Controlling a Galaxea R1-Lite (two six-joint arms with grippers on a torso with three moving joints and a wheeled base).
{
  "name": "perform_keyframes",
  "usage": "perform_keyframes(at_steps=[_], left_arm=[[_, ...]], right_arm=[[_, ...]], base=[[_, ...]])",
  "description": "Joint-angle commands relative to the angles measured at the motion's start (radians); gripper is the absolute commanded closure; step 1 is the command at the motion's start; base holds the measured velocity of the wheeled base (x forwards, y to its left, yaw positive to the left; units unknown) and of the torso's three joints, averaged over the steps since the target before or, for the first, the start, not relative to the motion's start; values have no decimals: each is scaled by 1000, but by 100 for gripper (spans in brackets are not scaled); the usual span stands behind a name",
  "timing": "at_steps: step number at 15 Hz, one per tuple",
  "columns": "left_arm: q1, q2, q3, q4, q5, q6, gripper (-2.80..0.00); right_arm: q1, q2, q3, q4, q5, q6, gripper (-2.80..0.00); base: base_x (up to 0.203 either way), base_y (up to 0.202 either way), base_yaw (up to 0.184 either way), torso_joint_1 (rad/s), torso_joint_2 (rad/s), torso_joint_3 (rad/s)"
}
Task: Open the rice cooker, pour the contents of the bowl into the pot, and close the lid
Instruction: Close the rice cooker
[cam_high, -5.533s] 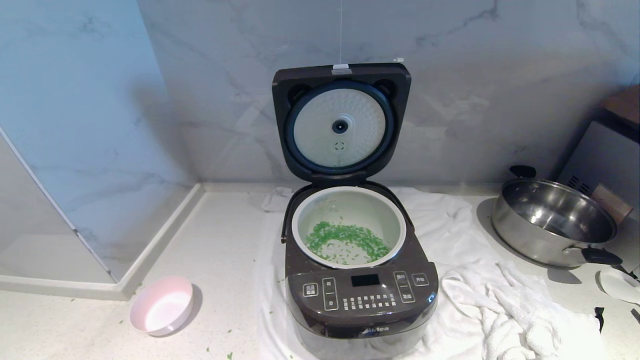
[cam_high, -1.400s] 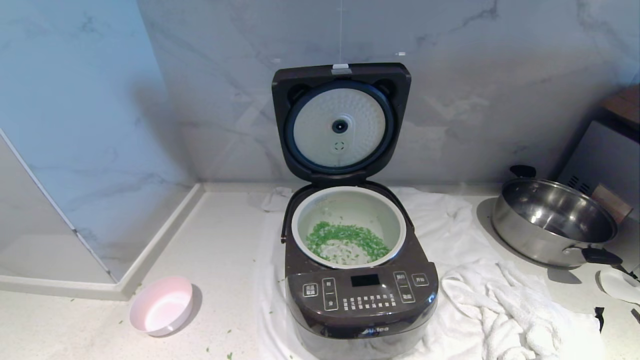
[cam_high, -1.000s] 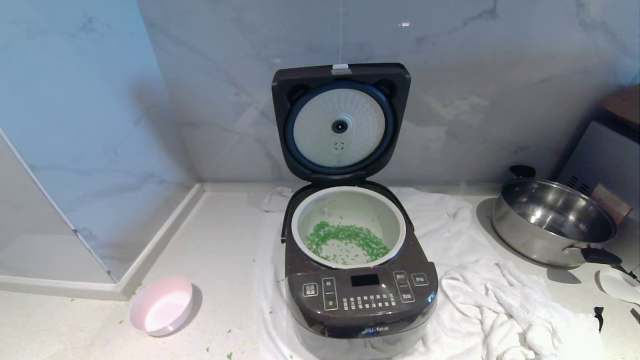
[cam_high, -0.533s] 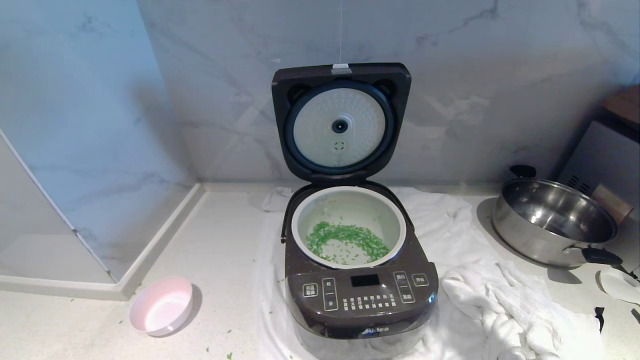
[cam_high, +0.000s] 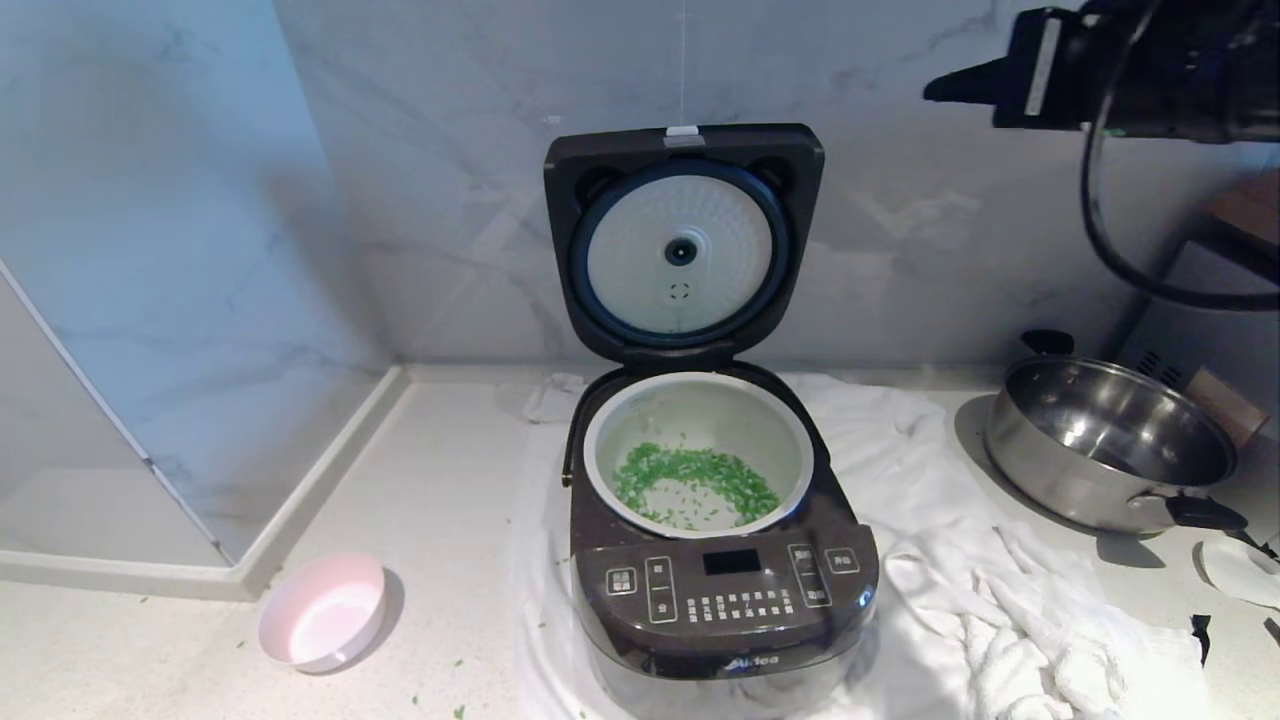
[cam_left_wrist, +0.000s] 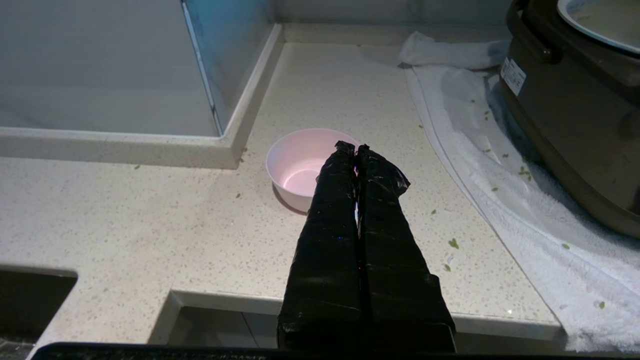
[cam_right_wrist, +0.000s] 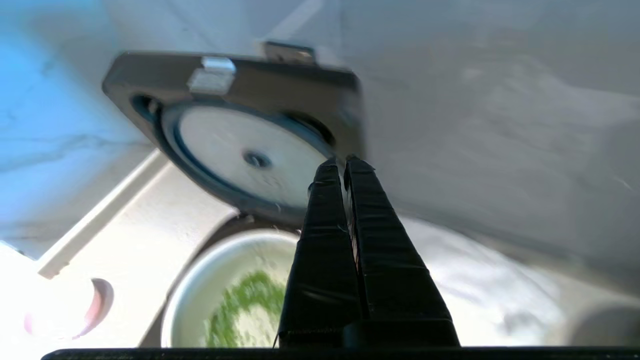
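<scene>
The dark brown-grey hinged lid (cam_high: 684, 240) of the boxy rice cooker (cam_high: 722, 590) stands upright above the white pot (cam_high: 698, 452) holding green bits (cam_high: 690, 478). The right gripper (cam_high: 945, 88), fingers pressed together, hangs high to the lid's right, nearer than the left gripper (cam_left_wrist: 355, 148), also closed, in front of the empty pink bowl (cam_left_wrist: 300, 165).

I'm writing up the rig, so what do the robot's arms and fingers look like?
Both grippers, left and right, have two long, tapering fingers wrapped in wrinkled black tape. In the head view the right arm is black and blocky, with a thick black cable looping below it.
</scene>
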Motion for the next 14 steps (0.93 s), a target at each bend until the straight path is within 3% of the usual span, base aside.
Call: perform_keyframes(at_steps=[1,4,10,14], left_arm=[[0,2,2,0,0,-1,0],[1,2,2,0,0,1,0],[1,0,2,0,2,-1,0],[1,0,2,0,2,1,0]], right_arm=[[22,168,-133,15,-1,2,0],[-11,278,-270,35,-3,-19,0],[-41,254,-262,21,-3,20,0],[-101,310,-260,-135,29,22,0]], base=[[0,0,0,0,0,0],[0,0,0,0,0,0],[0,0,0,0,0,0],[0,0,0,0,0,0]])
